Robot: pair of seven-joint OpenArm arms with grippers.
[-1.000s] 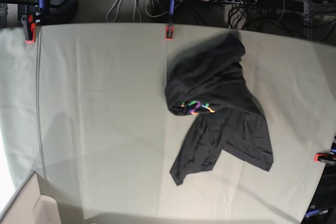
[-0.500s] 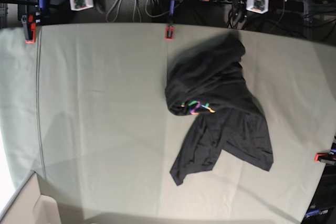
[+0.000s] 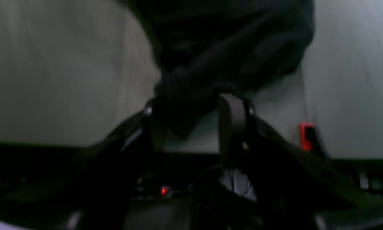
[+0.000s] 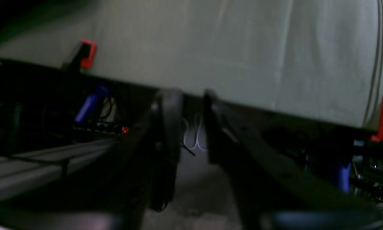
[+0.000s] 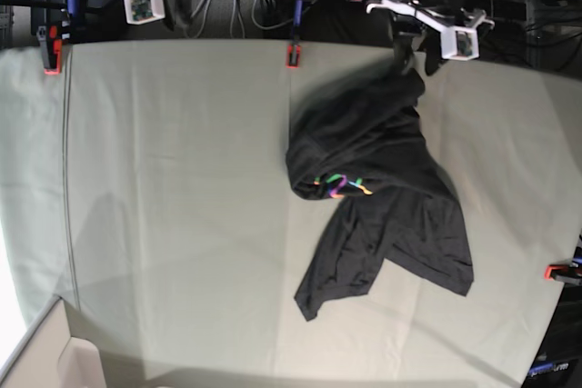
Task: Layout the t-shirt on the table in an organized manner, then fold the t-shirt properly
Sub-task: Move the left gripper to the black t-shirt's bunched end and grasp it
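1. Left wrist view: the left gripper (image 3: 191, 124) has its dark jaws spread, nothing between them. It hangs at the far table edge, right at the bunched top of the crumpled black cotton t-shirt (image 3: 229, 48). Frame is dim and blurred, so contact with the cloth is probably not made yet.
2. Right wrist view: the right gripper (image 4: 186, 124) shows a narrow gap between its jaws, empty. It is off the edge of the pale grey-green cloth-covered table (image 4: 242, 54), a red clamp (image 4: 87, 52) to one side; part of the shirt in sight at the top left corner.
3. Base view: both arms have come forward from the back over the last second. The left gripper (image 5: 414, 56) now reaches the shirt's far end; the t-shirt (image 5: 382, 179) lies unmoved, heaped right of centre, rainbow print peeking out. Layout is only starting.
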